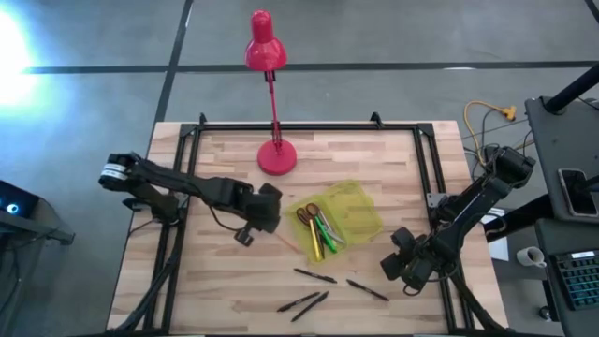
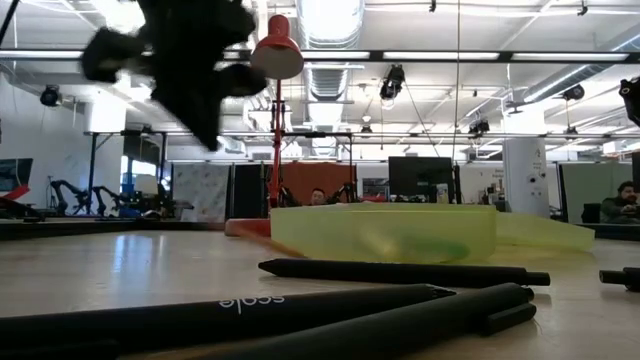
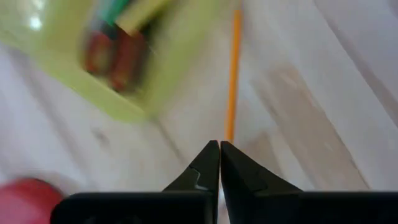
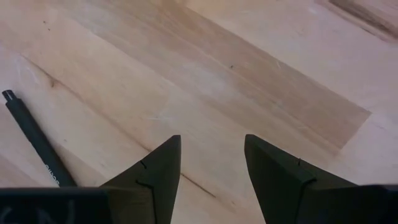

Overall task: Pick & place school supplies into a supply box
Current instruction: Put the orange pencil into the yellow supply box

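Note:
The supply box [image 1: 360,208], translucent yellow-green, lies open right of the table's middle. In it are red-handled scissors [image 1: 307,214], a green marker [image 1: 325,227] and a yellow pencil [image 1: 315,245]. My left gripper [image 3: 219,145] is raised just left of the box [image 3: 74,68] and is shut and empty, above an orange pencil [image 3: 234,68] on the table. In the low view it is a dark blur [image 2: 190,70] high above the table. Several black pens [image 1: 314,275] lie on the wood near the front edge. My right gripper [image 1: 404,265] hangs open at the right over bare wood, beside one pen [image 4: 31,143]. The orange pencil lies on the wood below my left gripper; in the wrist view its near end [image 3: 229,132] runs in behind the shut fingertips. The fingers slant steeply down from the table's left. The pencil points on ahead of them, past the box's near corner.
A red desk lamp stands with its base [image 1: 277,157] at the far middle of the table, its head [image 1: 264,47] beyond the far edge. Black frame rails [image 1: 178,187] run along the table's left and right sides. Bare wood lies between the box and the pens.

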Available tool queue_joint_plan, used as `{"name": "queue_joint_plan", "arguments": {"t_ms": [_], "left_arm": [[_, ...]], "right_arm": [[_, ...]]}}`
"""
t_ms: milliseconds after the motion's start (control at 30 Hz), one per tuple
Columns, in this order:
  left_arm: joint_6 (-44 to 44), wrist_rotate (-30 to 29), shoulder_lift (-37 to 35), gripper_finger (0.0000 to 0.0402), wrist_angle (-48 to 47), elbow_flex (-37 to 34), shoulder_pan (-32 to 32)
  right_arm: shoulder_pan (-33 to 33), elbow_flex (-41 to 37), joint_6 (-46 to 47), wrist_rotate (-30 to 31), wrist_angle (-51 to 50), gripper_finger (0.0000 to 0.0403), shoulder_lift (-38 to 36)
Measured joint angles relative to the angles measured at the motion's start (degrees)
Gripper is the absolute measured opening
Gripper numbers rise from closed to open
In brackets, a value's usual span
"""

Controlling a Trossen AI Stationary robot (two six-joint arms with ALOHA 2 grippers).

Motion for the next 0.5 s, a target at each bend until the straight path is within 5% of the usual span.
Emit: {"name": "queue_joint_plan", "arguments": {"t_ms": [233, 500], "left_arm": [[6.3, -2.0, 8.0, 0.0001, -3.5, 11.1, 1.1], [6.5, -1.8, 13.1, 0.0011, -3.8, 6.1, 0.9]], "right_arm": [[0.0, -0.2, 0.1, 0.0, 0.3, 0.0169, 0.0], [0.0, -0.2, 0.2, 0.0, 0.9, 0.0169, 0.0]]}}
